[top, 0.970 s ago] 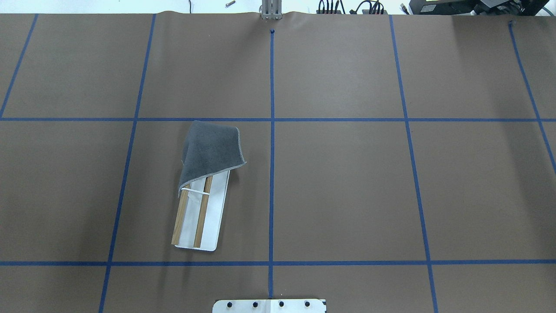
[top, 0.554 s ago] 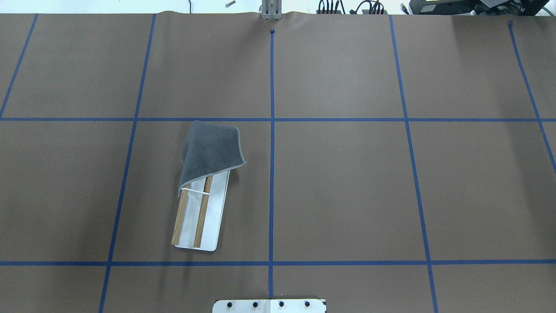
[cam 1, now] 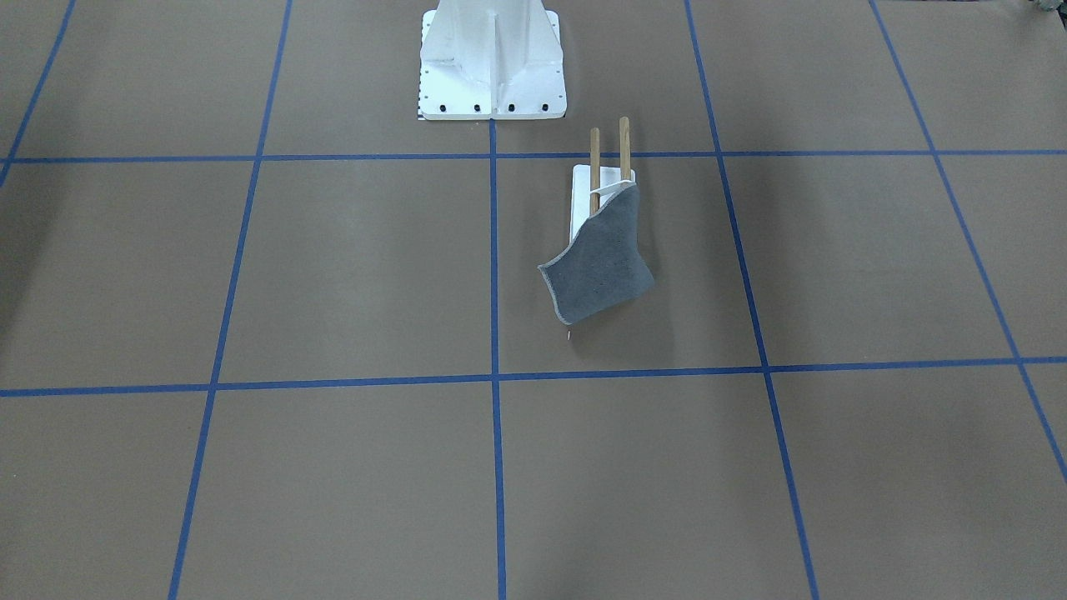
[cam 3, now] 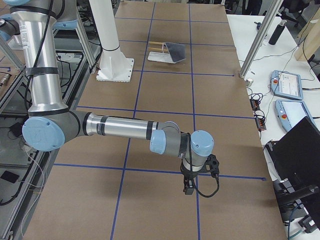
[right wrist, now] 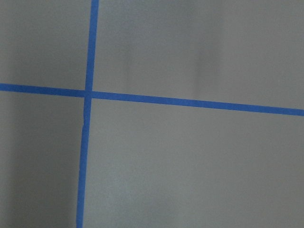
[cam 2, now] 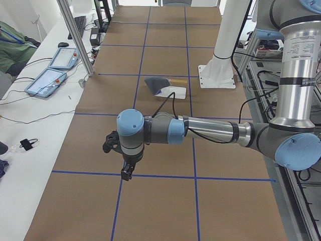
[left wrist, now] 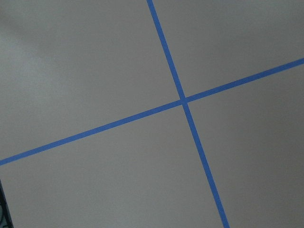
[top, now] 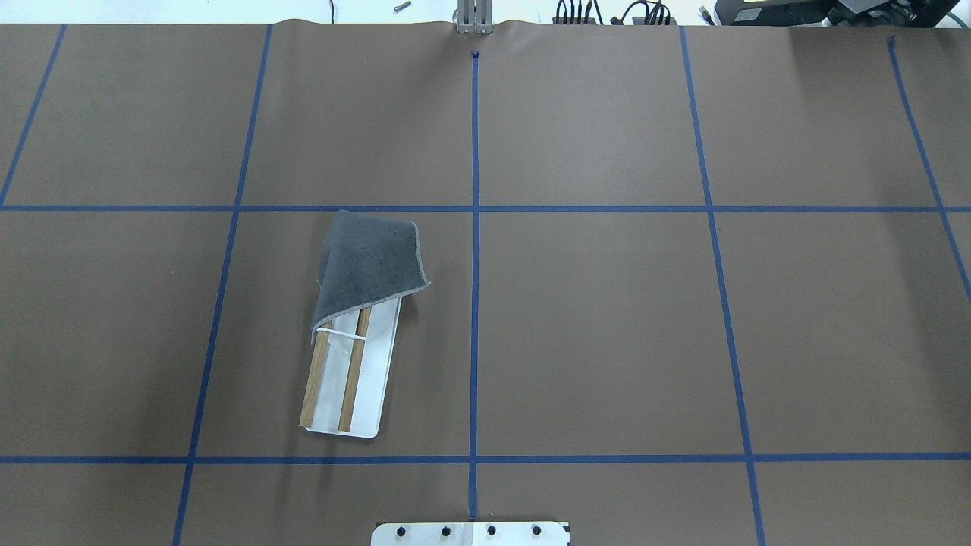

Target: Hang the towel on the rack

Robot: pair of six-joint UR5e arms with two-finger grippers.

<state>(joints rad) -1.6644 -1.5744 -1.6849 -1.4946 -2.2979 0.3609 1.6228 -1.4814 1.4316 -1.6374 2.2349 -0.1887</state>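
Observation:
The dark grey towel (top: 369,262) lies draped over the far end of the rack (top: 379,364), covering about half of its two wooden dowels (top: 351,387). It also shows in the front view (cam 1: 598,271), hanging down past the white base plate (cam 1: 581,200). Both arms are far from it, over bare table. The left gripper (cam 2: 128,172) shows only in the exterior left view and the right gripper (cam 3: 188,189) only in the exterior right view. Both point down at the table near blue tape crossings. I cannot tell whether either is open or shut.
The white bolted pedestal (cam 1: 492,58) stands at the robot's side of the table, close to the rack. Blue tape lines (top: 475,227) divide the brown table. Tablets (cam 2: 50,80) and an aluminium post (cam 2: 75,35) stand along the operators' bench.

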